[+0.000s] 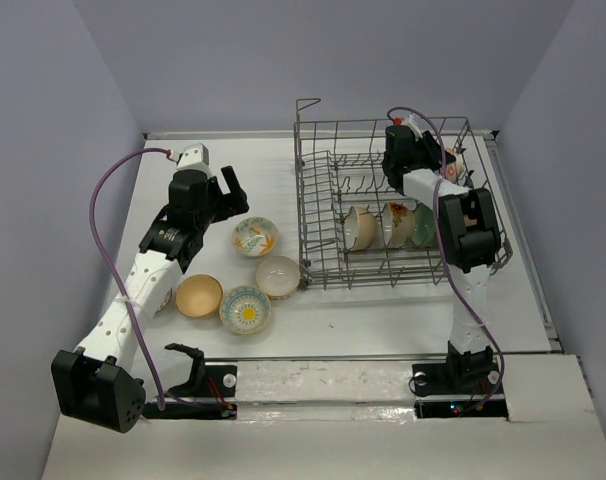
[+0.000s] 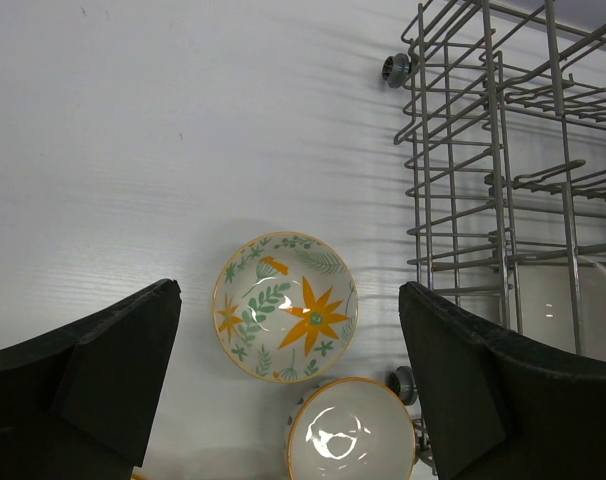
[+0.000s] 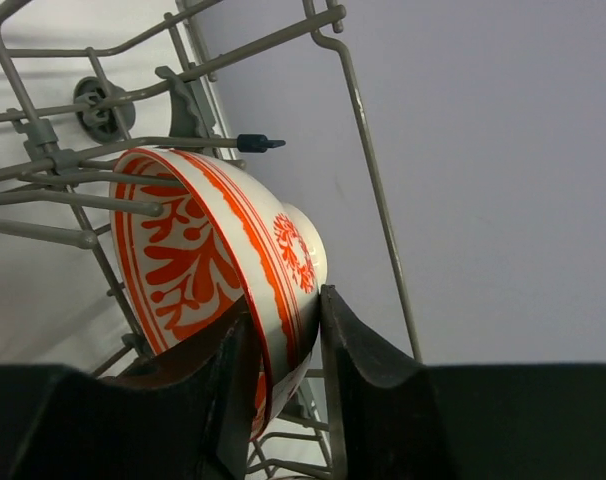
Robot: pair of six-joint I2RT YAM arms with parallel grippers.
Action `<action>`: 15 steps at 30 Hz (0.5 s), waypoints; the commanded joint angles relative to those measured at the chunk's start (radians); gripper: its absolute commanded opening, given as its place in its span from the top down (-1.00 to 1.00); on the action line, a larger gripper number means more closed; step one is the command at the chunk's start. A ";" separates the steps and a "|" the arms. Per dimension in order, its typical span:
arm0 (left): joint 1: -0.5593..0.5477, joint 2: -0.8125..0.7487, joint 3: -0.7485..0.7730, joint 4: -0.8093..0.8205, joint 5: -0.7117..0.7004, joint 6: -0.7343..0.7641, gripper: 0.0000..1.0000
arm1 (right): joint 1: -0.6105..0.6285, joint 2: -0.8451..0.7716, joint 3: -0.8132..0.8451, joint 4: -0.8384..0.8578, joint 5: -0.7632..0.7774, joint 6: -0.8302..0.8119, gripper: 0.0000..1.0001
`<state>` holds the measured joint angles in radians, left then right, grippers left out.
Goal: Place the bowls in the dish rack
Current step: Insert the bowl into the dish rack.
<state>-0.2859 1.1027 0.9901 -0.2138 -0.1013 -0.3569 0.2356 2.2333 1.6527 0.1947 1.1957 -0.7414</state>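
Seemingly the step: seating the red-orange bowl point(image 3: 218, 260) on edge in the far right corner of the dish rack point(image 3: 368, 150), judging by where it stood.
Right end effector point(image 3: 283, 305): the jaws were narrow, with one finger inside the rim and one outside. Both seemed to touch the bowl's wall, and nothing else was held.
Bowl's seat: it stood tilted on its rim, with its upper edge against horizontal wires. Whether its lower edge sat between tines was hidden.
Letting go well: open only a little and slowly, and watch whether the bowl leans or rolls. Then withdraw along the line of the bowl's wall so neither finger drags the rim.
Risk: the rack's tall side wires stood close by. A sideways exit could snag them or tip the bowl over.
Left end effector point(image 2: 288, 290): the jaws were as wide apart as they go and empty, hovering above the floral bowl point(image 2: 285, 306) on the desk point(image 1: 403, 310).
Already loaded: three racked bowls point(image 1: 396, 224) stood on edge in a row nearer the front.
Waiting on the desk: the floral bowl, the white bowl point(image 2: 351, 432), the tan bowl point(image 1: 198, 296) and the blue-rimmed bowl point(image 1: 246, 309) were clustered just left of the rack.
Likely next pick: the floral bowl, though the white bowl lay just beside it, so finger room looked tight on that side.
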 commanded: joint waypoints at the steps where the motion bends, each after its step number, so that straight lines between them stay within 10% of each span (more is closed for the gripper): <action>1: 0.004 -0.009 -0.004 0.039 0.006 -0.002 -0.98 | -0.007 0.000 0.073 -0.121 -0.111 0.137 0.22; 15: 0.007 -0.017 -0.005 0.036 0.002 -0.002 -0.98 | -0.007 -0.081 0.154 -0.394 -0.295 0.414 -0.23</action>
<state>-0.2859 1.1027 0.9901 -0.2134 -0.1009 -0.3573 0.2237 2.2166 1.7718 -0.1349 0.9962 -0.4332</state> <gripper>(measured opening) 0.989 0.608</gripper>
